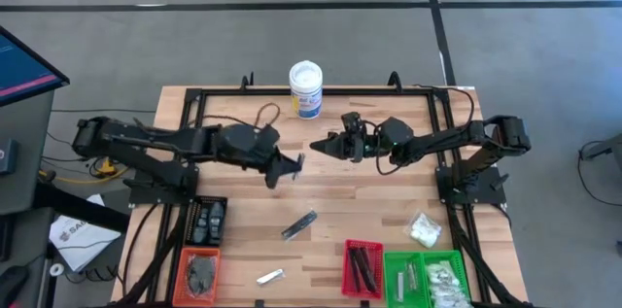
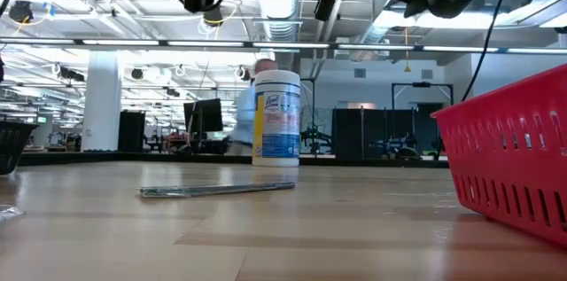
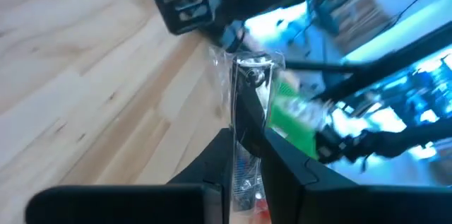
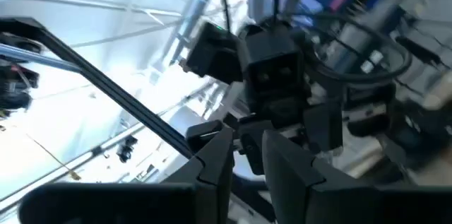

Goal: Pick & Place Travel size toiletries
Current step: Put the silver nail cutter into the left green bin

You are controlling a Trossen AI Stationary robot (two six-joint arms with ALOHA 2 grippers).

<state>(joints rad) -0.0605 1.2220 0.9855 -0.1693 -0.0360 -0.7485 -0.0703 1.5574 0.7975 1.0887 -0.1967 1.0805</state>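
Your left gripper (image 3: 247,160) is clamped on a clear packet (image 3: 248,104) and holds it high over mid-table — likely ready to carry it to a tray. The right gripper (image 1: 321,146) hovers just opposite, fingers nearly together, holding nothing. Nearer you than both, the red tray (image 1: 362,269) holds dark sticks; the green tray (image 1: 394,284) holds clear packets; the orange tray (image 1: 201,274) has dark discs.

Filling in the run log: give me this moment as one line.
left end effector: shut on clear packet, raised mid-table | right end effector: facing it, empty | green tray: near right
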